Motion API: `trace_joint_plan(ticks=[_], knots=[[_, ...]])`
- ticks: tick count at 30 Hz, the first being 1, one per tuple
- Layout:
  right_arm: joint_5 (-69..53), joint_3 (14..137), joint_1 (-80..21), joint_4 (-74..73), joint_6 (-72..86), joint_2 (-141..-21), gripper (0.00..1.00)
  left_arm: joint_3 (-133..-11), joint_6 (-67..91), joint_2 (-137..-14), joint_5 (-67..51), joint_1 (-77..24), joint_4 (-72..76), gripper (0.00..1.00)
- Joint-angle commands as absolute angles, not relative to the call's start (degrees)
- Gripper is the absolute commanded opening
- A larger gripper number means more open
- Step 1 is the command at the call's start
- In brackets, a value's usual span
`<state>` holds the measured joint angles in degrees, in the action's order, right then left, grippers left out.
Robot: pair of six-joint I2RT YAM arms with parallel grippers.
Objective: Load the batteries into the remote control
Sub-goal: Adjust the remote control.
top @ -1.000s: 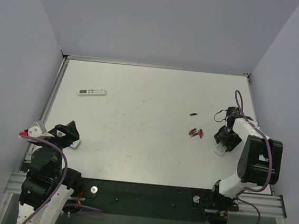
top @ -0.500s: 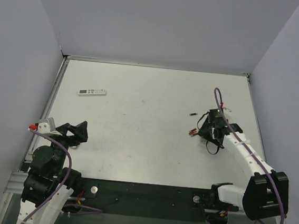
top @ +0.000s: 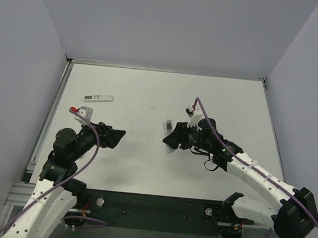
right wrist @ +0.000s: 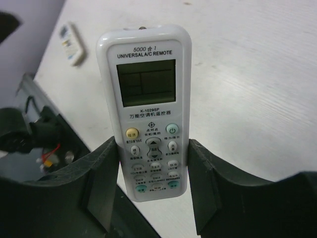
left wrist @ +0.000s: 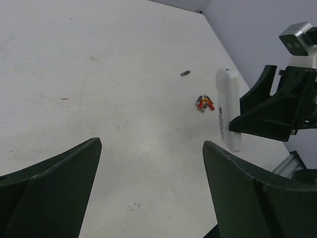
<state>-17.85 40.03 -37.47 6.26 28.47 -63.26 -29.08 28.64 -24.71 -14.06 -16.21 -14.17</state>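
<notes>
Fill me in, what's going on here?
The right gripper is shut on the remote, gripping its button end with the display end sticking out. The left gripper is open and empty, facing that way. The batteries lie loose on the table, not yet picked up. Another remote lies near the far left edge.

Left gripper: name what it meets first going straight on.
Probably nothing close by; the left gripper looks nearly level, and the display remote in the right gripper sits right of its line. Depth unclear.
</notes>
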Motion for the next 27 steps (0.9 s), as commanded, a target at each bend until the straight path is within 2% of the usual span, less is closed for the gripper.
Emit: trace_joint_plan(ticks=[1, 4, 8, 13, 24, 25, 27], knots=[[-33.0, 39.0, -42.4, 24.4, 29.4, -64.4, 0.11, -24.4, 39.4, -28.8, -29.7, -17.1, 11.8, 0.95], [-36.4, 38.3, -44.7, 29.9, 30.8, -65.3, 0.12, -22.0, 43.6, -30.9, -29.4, -19.1, 20.1, 0.95], [-40.9, 37.9, -46.1, 37.2, 34.5, -67.2, 0.13, -21.2, 42.7, -32.5, -24.4, -26.8, 24.6, 0.95], [-43.2, 38.2, -48.2, 40.4, 35.6, -68.7, 0.13, -19.8, 43.2, -34.1, -20.6, -31.1, 31.1, 0.95], [-46.4, 37.5, -50.0, 45.8, 38.8, -69.5, 0.15, -20.0, 44.1, -40.2, -16.8, -37.5, 34.9, 0.94], [-46.3, 37.3, -50.0, 46.1, 38.8, -69.6, 0.15, -20.0, 44.3, -40.3, -16.4, -38.3, 35.7, 0.93], [-45.6, 37.1, -50.1, 46.1, 38.9, -69.8, 0.16, -19.9, 44.8, -40.4, -15.5, -39.0, 35.9, 0.83]])
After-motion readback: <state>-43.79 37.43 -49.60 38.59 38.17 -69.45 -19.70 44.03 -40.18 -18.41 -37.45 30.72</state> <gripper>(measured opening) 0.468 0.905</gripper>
